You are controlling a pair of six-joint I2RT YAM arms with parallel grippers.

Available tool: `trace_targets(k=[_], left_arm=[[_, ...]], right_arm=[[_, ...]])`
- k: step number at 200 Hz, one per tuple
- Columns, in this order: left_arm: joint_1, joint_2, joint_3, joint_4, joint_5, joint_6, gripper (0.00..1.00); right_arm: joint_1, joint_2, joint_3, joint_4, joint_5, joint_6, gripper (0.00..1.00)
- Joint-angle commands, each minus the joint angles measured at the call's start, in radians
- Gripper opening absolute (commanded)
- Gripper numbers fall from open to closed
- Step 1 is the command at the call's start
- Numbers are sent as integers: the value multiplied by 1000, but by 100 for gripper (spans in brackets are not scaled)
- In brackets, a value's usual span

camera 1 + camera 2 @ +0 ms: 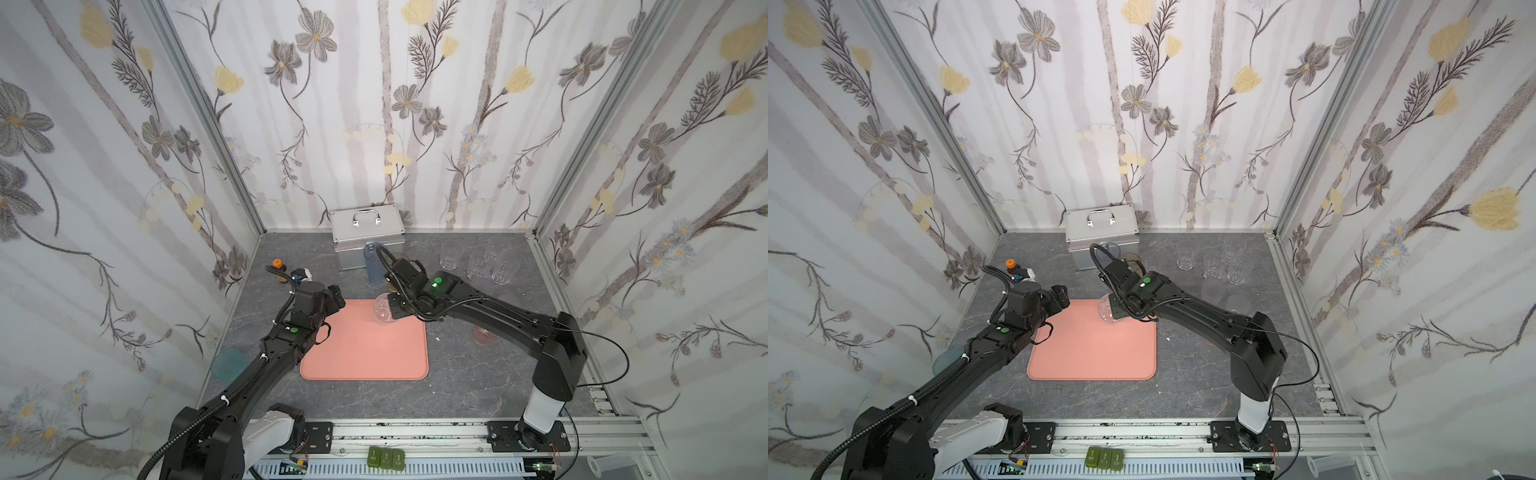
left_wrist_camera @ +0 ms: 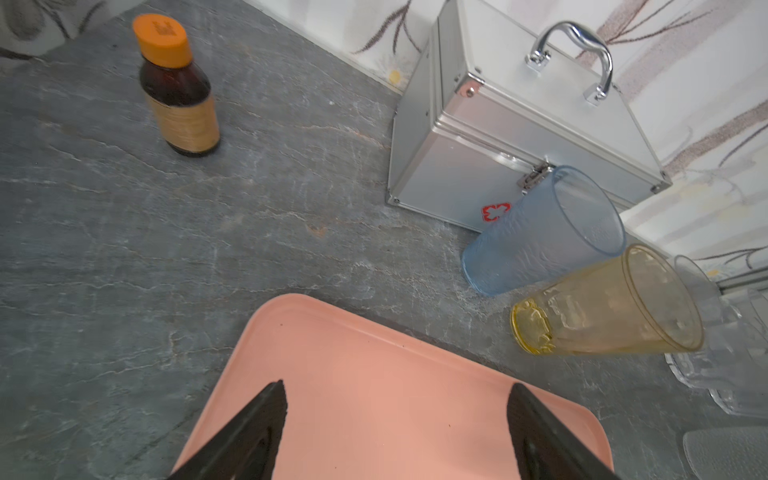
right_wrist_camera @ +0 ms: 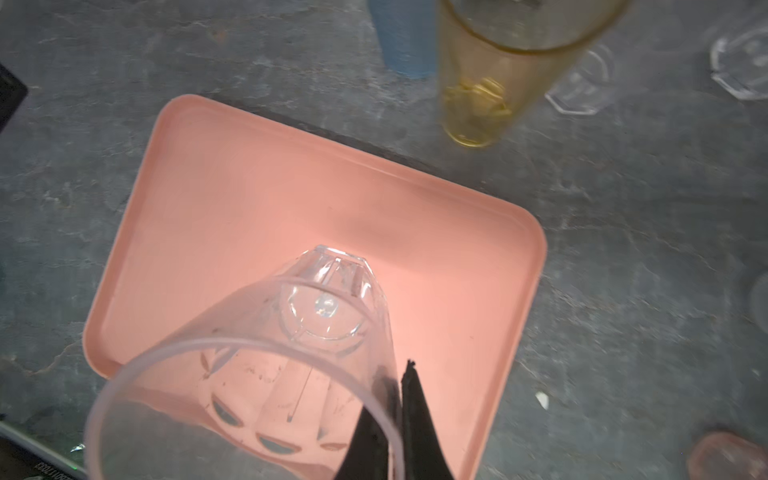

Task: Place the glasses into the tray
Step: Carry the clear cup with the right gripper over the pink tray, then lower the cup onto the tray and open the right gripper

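One clear glass (image 3: 324, 316) hangs tilted over the far right part of the pink tray (image 1: 365, 353). The right gripper (image 3: 397, 386) pinches it at the rim, one finger inside the wall and one outside, clenched tight. Whether its base touches the tray I cannot tell.

The left gripper (image 2: 397, 388) hovers over the tray's far left corner, jaws spread wide and gripping nothing.

Just beyond the tray's far edge a blue glass (image 2: 540, 237) and an amber glass (image 2: 611, 307) stand side by side on the grey table (image 1: 457, 374), in front of a silver case (image 2: 519, 124) (handle on top, red cross on its front).

Several clear glasses (image 1: 478, 262) cluster toward the far right corner. A short pink glass (image 1: 482, 334) sits right of the tray, partly under the right arm. A teal glass (image 1: 227, 365) stands by the left wall. A brown bottle (image 2: 178, 91) with an orange cap stands far left — well apart from the tray.
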Motion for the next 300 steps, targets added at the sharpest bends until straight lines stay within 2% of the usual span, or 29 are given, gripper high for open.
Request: trace_targets(k=[1,68,80,111,132,154,175,213,300], left_arm=[[16,-41,18,-79,-43,-8,87],[49,-104,19,-115,-110,-24,88],[52,-93,25,-115,-99,-24,88],[53,-76,18,-113,-74,-30,88],[52,-72,21,-113,-59,-33,88],[52,-91,22,-112,-59,-37,88],[52,-107,17,-112,-60,-37,88],[52,-111,10,-112,-45,-45,87],[52,-92,19,-96,-22,-69,87]], right_arm=[[28,135,144,-5,-32,-9,3],[65,476,530,-85,-43,44,4],[66,489,531,-69,-45,52,5],[66,506,528,2,-66,73,18],[61,511,528,67,-102,93,23],[44,514,528,120,-161,140,21],[34,527,529,134,-163,170,17],[44,553,528,201,-181,236,17],[66,591,538,319,-46,325,18]])
